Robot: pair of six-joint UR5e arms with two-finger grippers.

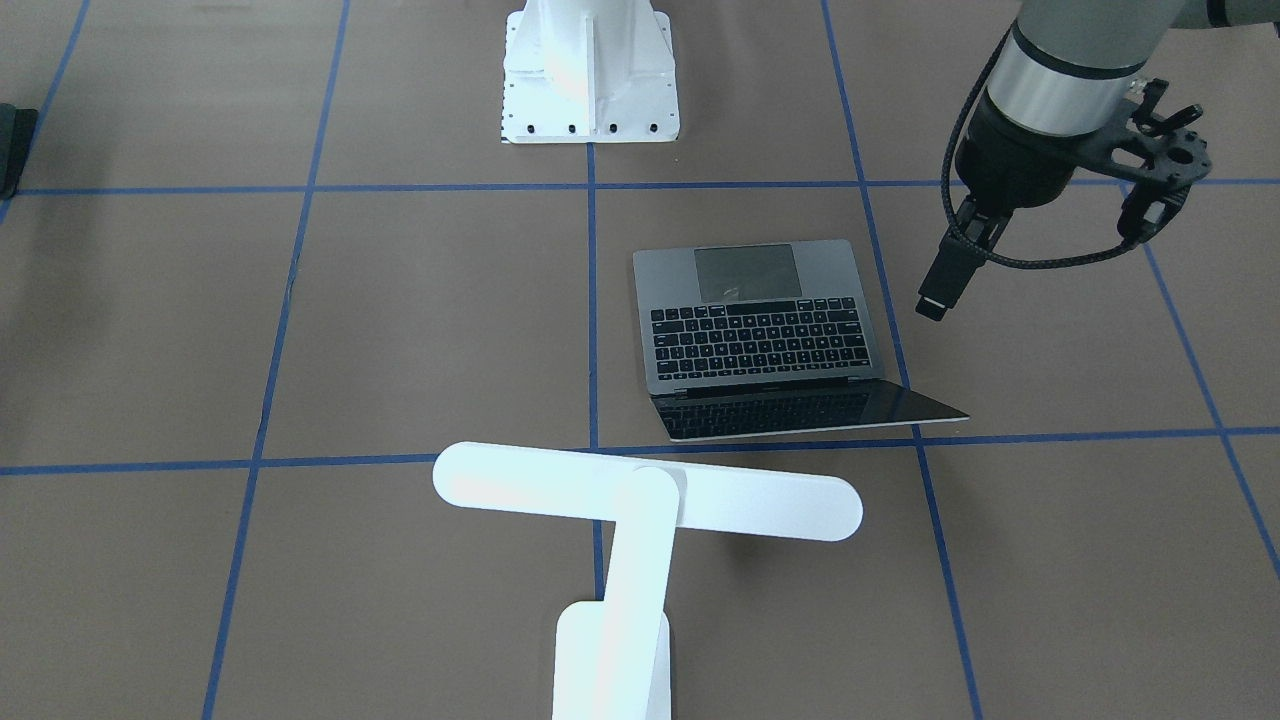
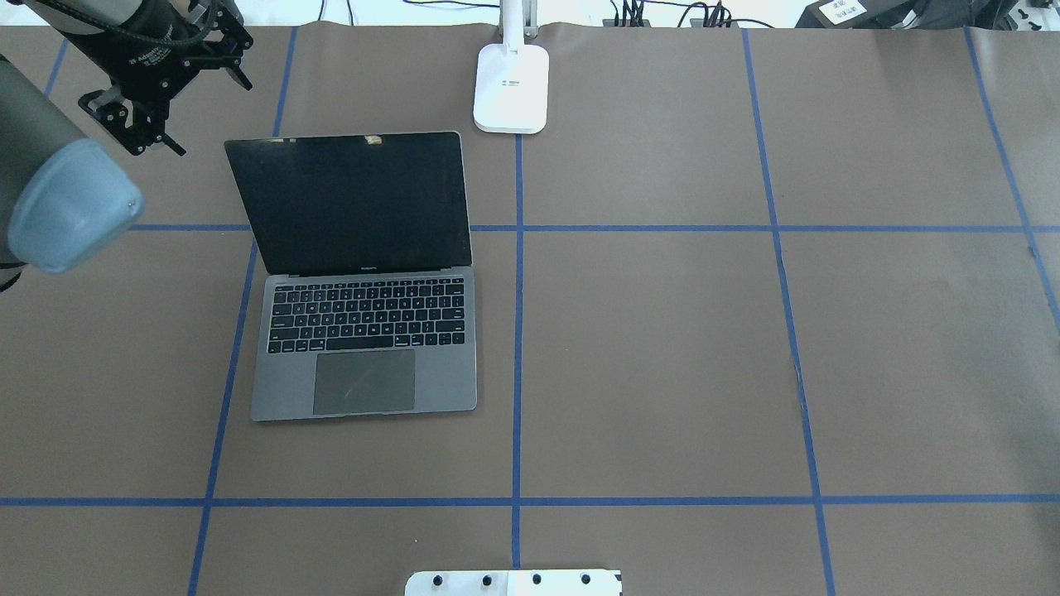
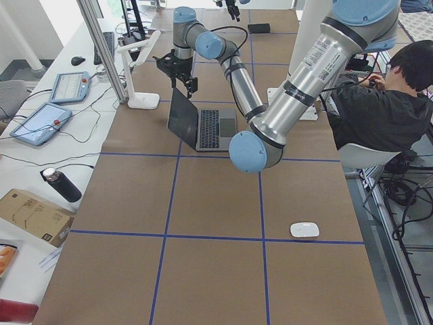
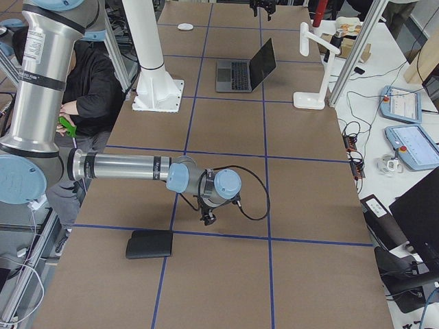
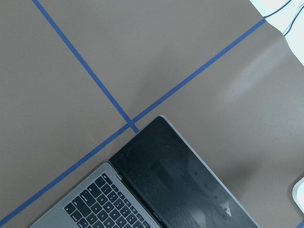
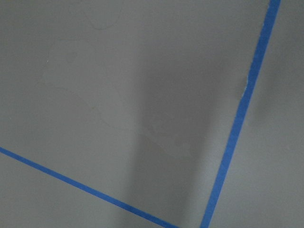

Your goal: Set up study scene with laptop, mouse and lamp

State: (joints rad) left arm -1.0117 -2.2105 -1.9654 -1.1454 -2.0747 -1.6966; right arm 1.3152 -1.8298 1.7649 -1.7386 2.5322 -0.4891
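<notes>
The laptop [image 2: 364,281] sits open on the brown table [image 2: 662,331]. The lamp [image 1: 640,510] stands near its screen, and the mouse [image 3: 304,229] lies far off. The left claw [image 1: 940,295] hangs beside the laptop, and the right claw [image 4: 208,218] is far away. The left claw is wide open, but I cannot tell how wide the right one is.

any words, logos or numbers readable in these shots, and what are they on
No text can be read for certain in any view.
White print on the left gripper, seen in the overhead view: too blurred.
Mark under the screen and key letters on the laptop: too small.
Grey marks on the base of the lamp: too small.
</notes>
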